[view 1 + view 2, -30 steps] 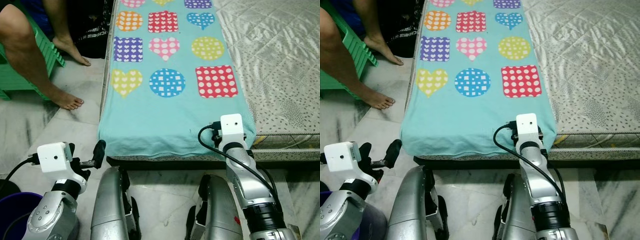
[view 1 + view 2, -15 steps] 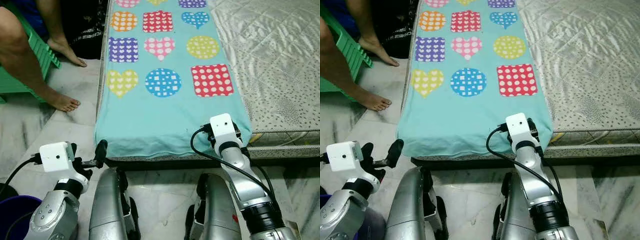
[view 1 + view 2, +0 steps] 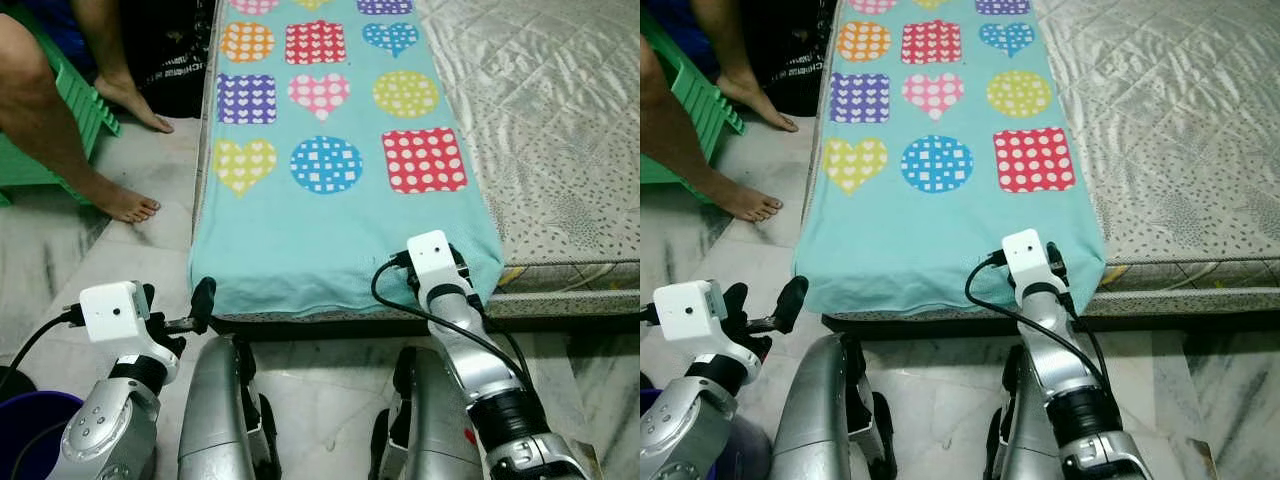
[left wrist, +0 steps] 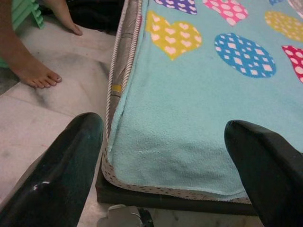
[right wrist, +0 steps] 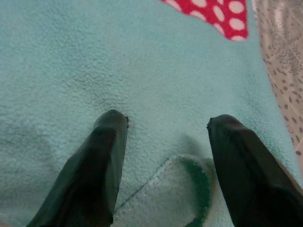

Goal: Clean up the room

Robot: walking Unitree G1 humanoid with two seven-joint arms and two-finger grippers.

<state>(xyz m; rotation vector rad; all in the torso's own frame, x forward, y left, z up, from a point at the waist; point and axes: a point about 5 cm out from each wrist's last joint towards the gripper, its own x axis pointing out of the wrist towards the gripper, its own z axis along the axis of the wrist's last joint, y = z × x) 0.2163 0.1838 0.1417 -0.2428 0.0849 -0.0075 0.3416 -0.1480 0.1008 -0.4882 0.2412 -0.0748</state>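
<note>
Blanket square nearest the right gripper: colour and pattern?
Red square with white dots, clearest in the left eye view.

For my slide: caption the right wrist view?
Open right hand pressing into the teal blanket near its folded hem.

Blanket (image 3: 340,240): aqua fleece printed with polka-dotted hearts, circles and squares in yellow, blue, red, purple, pink and orange. Mattress cover (image 3: 560,120): pale beige quilted satin, its lower border speckled with small dark spots; mattress edge (image 4: 124,56) piped in grey-and-white stripe. Stool (image 3: 60,130): bright green, ribbed; floor (image 3: 130,250): white-grey marbled tile; bucket (image 3: 25,430): dark purple; arms (image 3: 470,350): silver with white camera housings; fingers (image 5: 92,175): glossy black.
</note>
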